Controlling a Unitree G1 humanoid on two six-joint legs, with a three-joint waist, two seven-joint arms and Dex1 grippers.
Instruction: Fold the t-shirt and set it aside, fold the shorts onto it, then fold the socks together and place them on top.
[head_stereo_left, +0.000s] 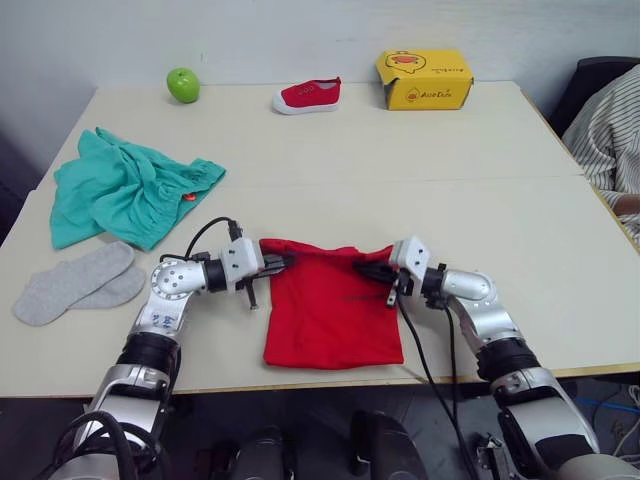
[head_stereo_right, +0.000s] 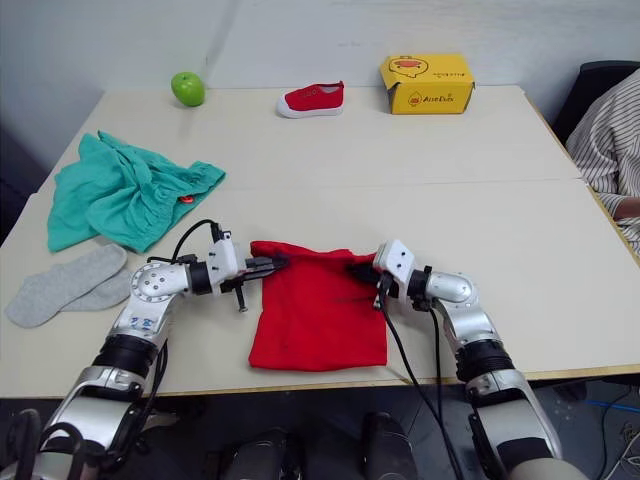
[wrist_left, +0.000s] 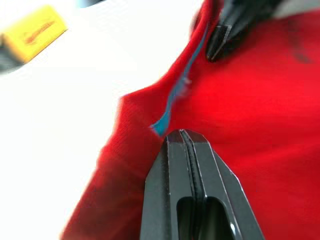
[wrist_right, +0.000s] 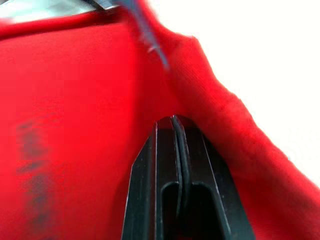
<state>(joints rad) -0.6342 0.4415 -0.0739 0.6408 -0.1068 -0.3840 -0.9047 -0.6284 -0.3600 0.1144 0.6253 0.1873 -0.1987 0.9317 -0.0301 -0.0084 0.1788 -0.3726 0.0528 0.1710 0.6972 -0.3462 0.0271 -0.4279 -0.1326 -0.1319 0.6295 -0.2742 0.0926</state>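
1. The shirt (head_stereo_left: 330, 310) lies at the near middle of the bench (head_stereo_left: 500, 150), already folded into a rectangle.
2. Left gripper (head_stereo_left: 285, 262) and right gripper (head_stereo_left: 362, 268) sit at its far edge, jaws pressed shut; whether cloth is pinched, I can't tell.
3. Best move now: carry both corners level so the fold holds.
4. Shorts (head_stereo_left: 125, 195) and socks (head_stereo_left: 75, 283) wait far left.

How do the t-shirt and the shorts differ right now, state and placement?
The t-shirt is bright red, flattened into a neat rectangle near the front table edge; the shorts are teal-green, crumpled in a loose heap farther back on the robot's left. The left gripper and right gripper are both shut on the t-shirt's far edge; nothing touches the shorts. Both are soft cloth lying on the same table.
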